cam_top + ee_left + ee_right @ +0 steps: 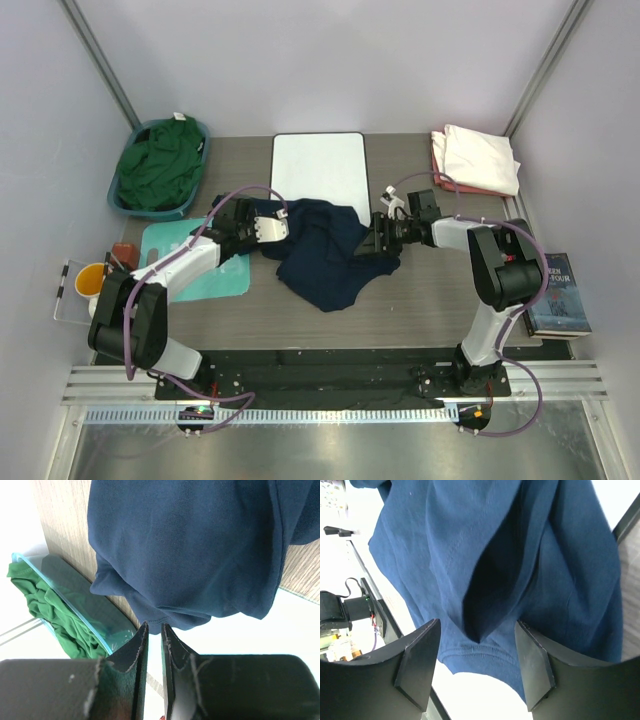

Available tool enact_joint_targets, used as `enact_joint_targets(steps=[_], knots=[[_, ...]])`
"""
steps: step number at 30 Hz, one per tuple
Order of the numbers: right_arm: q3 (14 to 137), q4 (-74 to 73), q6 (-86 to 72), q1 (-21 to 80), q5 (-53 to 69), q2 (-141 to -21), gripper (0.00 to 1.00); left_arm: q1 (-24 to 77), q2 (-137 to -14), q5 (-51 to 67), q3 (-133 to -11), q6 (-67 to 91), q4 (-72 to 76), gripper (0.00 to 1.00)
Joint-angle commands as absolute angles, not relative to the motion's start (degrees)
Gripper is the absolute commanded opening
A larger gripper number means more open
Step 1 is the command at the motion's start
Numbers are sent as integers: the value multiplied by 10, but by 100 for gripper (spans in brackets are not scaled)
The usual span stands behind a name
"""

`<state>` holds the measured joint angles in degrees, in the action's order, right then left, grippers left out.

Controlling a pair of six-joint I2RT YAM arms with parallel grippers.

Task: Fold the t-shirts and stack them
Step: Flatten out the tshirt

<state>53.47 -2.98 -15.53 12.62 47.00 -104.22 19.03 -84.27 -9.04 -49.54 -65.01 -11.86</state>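
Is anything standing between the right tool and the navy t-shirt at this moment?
Nothing visible does. The right tool stands open, and a hanging fold of the navy t-shirt lies directly beyond its fingertips, with no other object between them.

Four t-shirts: one navy t-shirt point(325, 255) mid-frame, one green t-shirt point(160, 165) upper left, and one cream-white t-shirt point(482, 158) and one salmon-pink t-shirt point(438, 160) upper right (only its edges show). One basket point(118, 195), one white board point(318, 170), one teal mat point(215, 280), one yellow cup point(90, 280), one book point(562, 292). Two grippers: left gripper point(280, 226), right gripper point(376, 240).
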Motion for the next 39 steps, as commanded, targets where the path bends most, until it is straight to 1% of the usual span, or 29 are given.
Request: enact_joint_targets(steps=[1, 3, 5, 6, 8, 10, 12, 14, 15, 16, 19, 22, 23, 25, 29, 36, 39], knots=[[568, -3, -164, 124, 479, -1053, 65, 192, -849, -95, -514, -653, -118, 16], [571, -4, -168, 125, 480, -1054, 63, 192, -852, -95, -514, -653, -118, 16], [572, -4, -167, 126, 483, -1056, 59, 192, -853, -96, -515, -654, -115, 17], [572, -3, -167, 128, 484, -1055, 56, 192, -854, -96, -517, -653, -115, 17], [571, -4, -170, 130, 487, -1053, 54, 192, -859, -96, -520, -654, -115, 17], [569, -3, -170, 134, 490, -1050, 49, 192, -860, -96, -521, -653, -113, 17], [564, -4, -171, 136, 490, -1046, 47, 191, -863, -96, -522, -653, -110, 16], [558, -4, -172, 140, 490, -1042, 48, 191, -867, -95, -522, -655, -107, 17], [557, -4, -172, 141, 492, -1040, 51, 191, -868, -96, -522, -655, -105, 17], [557, -4, -172, 143, 492, -1039, 52, 191, -869, -95, -523, -656, -104, 16], [549, 13, -172, 147, 491, -1037, 53, 191, -875, -95, -525, -655, -99, 17], [547, 14, -172, 153, 490, -1036, 52, 190, -877, -94, -528, -657, -96, 17], [549, 14, -172, 155, 490, -1036, 49, 190, -878, -93, -527, -657, -97, 17], [549, 11, -171, 155, 490, -1036, 47, 190, -879, -93, -529, -657, -96, 17], [544, 4, -164, 155, 490, -1032, 51, 189, -881, -94, -529, -660, -92, 17], [530, -52, -123, 154, 489, -1015, 51, 188, -883, -93, -535, -662, -90, 16], [521, -54, -119, 154, 486, -1009, 48, 188, -884, -91, -536, -661, -91, 16]])
